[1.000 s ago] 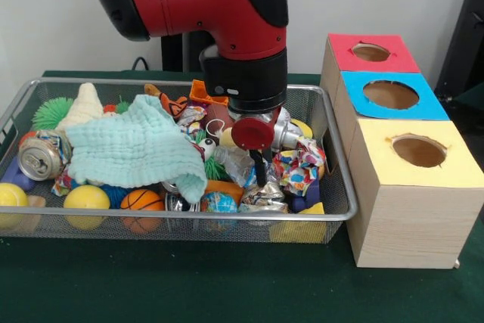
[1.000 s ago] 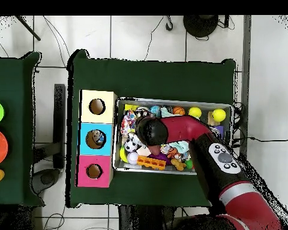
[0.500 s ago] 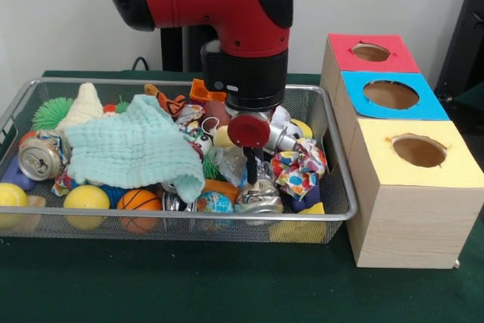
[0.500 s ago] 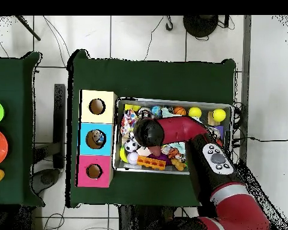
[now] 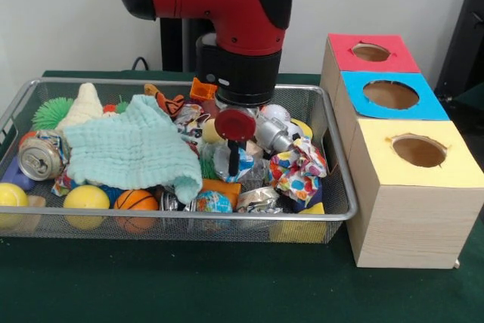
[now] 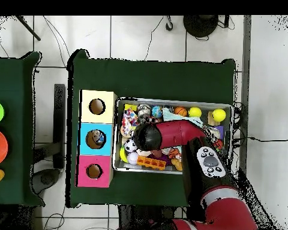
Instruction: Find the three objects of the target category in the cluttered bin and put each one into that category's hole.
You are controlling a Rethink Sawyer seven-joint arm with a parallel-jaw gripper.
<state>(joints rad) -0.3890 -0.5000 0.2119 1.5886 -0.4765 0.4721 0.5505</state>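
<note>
Your red and black arm (image 5: 227, 5) fills the top of the front view and comes down over the middle of the wire bin (image 5: 333, 213), which sits on a green-covered tabletop (image 5: 189, 285) beside a wooden box (image 5: 401, 217) with three holes under red, blue and yellow tops; pale walls and a tiled floor (image 6: 140, 36) with loose cables surround the set-up. In the bin a mint-green cloth (image 5: 136, 149) drapes over the left half, hiding whatever lies beneath; around it lie a dented can (image 5: 38, 158), yellow balls (image 5: 85, 198), a small basketball (image 5: 136, 200), a spiky green ball (image 5: 51, 111), an orange block (image 5: 203, 90) and a crumpled bright-patterned wrapper (image 5: 299, 168). Which category you are after cannot be read from the scene, so the three targets are somewhere in this heap, likely partly buried. The gripper (image 5: 233, 164) hangs low among the crumpled wrappers at the bin's centre, at a shiny wrapper, but clutter hides the tips, so you cannot tell whether it is closed on it. Judged by look, such a wrapper is light, thin and slippery, and will deform; take it by a thick bunched fold rather than a loose edge.
</note>
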